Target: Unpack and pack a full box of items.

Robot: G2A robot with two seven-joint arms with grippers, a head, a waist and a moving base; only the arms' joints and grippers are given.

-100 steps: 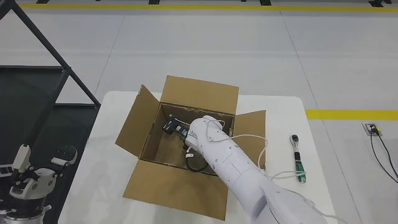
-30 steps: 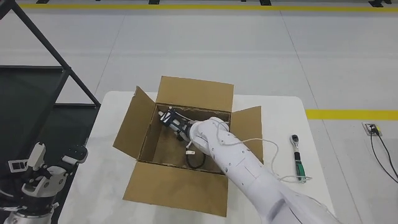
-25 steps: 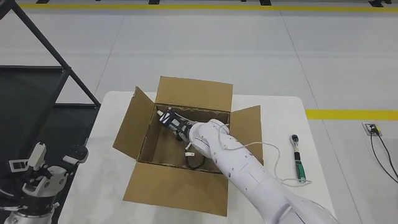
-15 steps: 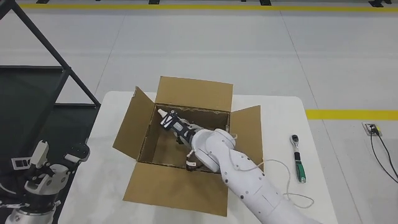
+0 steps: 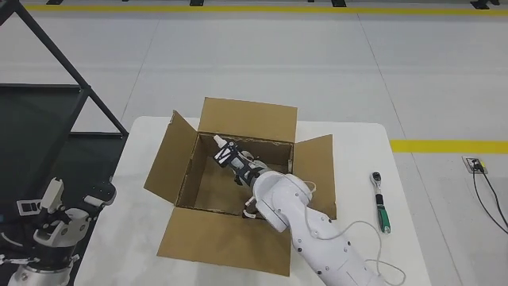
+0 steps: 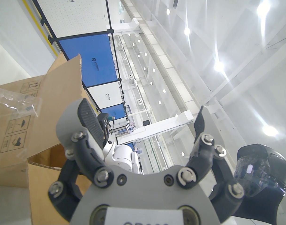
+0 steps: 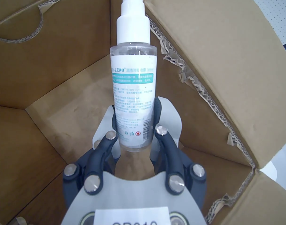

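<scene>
Now right tool [image 7: 135,108] clamps spray bottle [image 7: 133,83] within box [image 7: 203,47], close to far wall.

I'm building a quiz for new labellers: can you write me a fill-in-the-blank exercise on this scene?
1. The right gripper is shut on the spray bottle, whose nozzle is ____.
2. The bottle is held inside the ____ box.
3. The left gripper is ____, holding nothing.
4. The ratchet wrench lies on the table beside the box and has a ____ handle.
Missing words: white; cardboard; open; green.
</scene>
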